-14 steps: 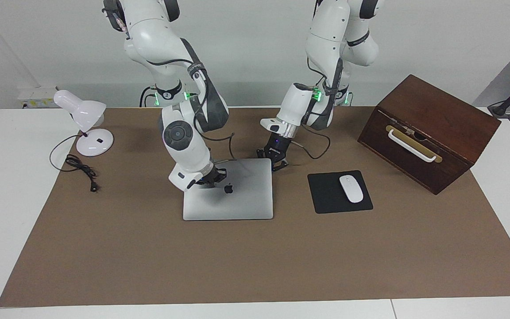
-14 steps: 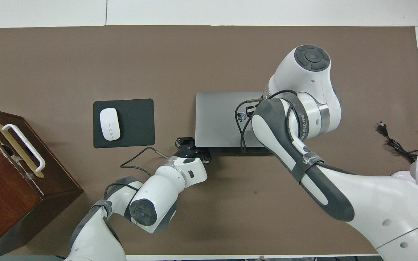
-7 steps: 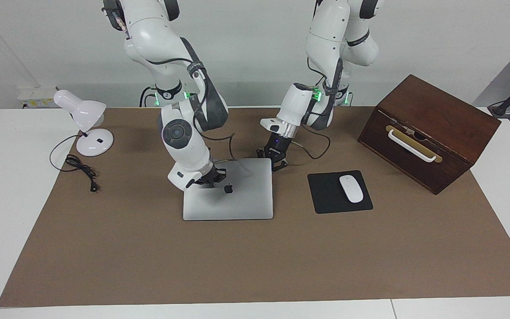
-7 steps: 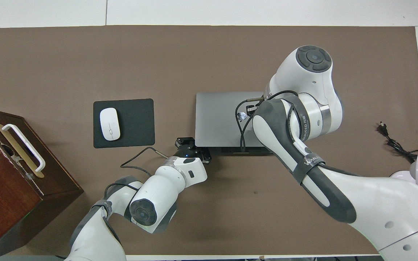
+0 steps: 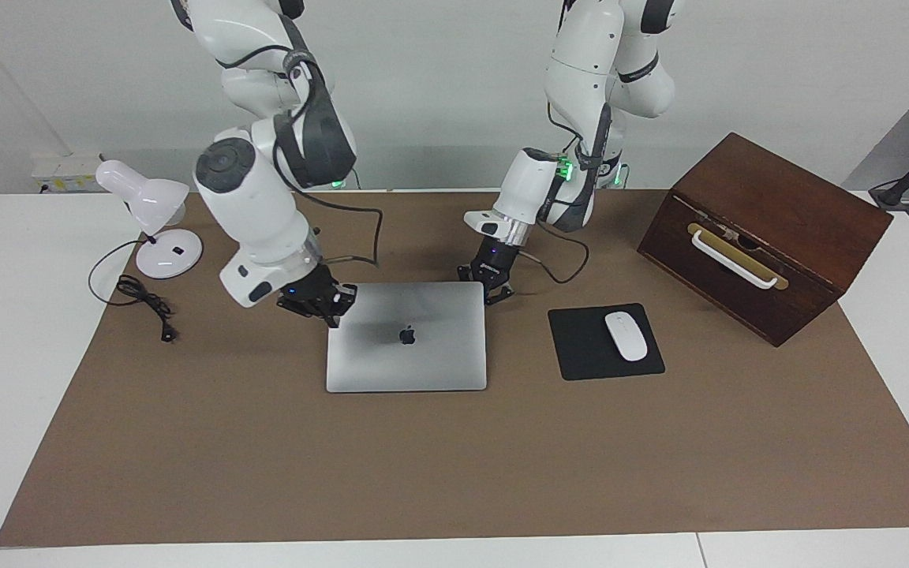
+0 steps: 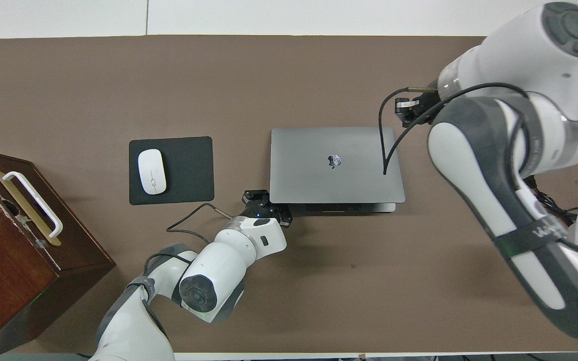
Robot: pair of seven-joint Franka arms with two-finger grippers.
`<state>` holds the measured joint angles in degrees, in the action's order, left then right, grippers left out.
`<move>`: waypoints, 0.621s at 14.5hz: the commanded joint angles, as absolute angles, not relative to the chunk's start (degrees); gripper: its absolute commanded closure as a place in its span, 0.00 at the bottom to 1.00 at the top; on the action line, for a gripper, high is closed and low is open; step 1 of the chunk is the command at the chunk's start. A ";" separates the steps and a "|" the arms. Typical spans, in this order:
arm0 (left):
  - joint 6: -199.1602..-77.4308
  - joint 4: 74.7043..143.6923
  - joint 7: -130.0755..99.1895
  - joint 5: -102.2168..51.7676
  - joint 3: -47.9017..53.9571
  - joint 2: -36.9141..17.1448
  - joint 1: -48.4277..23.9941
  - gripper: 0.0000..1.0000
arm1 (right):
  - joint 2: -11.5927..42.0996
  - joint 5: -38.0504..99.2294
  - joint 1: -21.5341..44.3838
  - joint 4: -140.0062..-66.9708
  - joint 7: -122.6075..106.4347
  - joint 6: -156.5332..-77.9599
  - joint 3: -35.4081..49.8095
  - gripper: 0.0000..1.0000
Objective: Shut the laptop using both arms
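The silver-grey laptop point(image 5: 406, 347) point(image 6: 319, 170) lies with its lid partly open and the dark logo facing up, in the middle of the brown mat. My right gripper point(image 5: 327, 306) point(image 6: 405, 108) hangs shut above the mat, just off the laptop's corner toward the right arm's end, touching nothing. Down low, my left gripper point(image 5: 492, 293) point(image 6: 265, 199) sits shut at the laptop's corner nearest the robots, toward the left arm's end. It holds nothing.
A black mouse pad point(image 5: 581, 347) with a white mouse point(image 5: 626, 336) lies beside the laptop toward the left arm's end. A brown wooden box point(image 5: 762, 233) with a white handle stands past it. A white desk lamp point(image 5: 156, 221) and its cord point(image 5: 143, 300) sit at the right arm's end.
My right gripper has lifted off the laptop lid and swung out toward the right arm's end of the table. The left arm and the laptop have not moved.
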<state>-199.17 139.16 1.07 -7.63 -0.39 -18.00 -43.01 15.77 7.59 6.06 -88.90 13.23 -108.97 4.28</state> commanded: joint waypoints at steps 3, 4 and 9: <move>-196.00 140.45 0.88 -6.50 -0.70 -22.24 -40.52 1.00 | 13.36 2.30 0.19 -85.88 3.62 -106.18 4.83 0.92; -196.00 140.45 0.70 -6.50 -0.70 -22.24 -40.52 1.00 | 13.10 1.15 -0.61 -85.35 2.30 -105.39 4.83 0.80; -195.56 140.54 -1.31 -6.50 -0.35 -21.45 -40.52 1.00 | 10.20 0.00 -4.22 -84.73 -0.78 -100.56 4.83 0.00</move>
<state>-199.16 139.17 -0.23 -7.63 -0.14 -17.99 -42.75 11.58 0.69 -2.48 -84.70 1.31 -102.66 4.02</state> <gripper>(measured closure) 0.991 0.396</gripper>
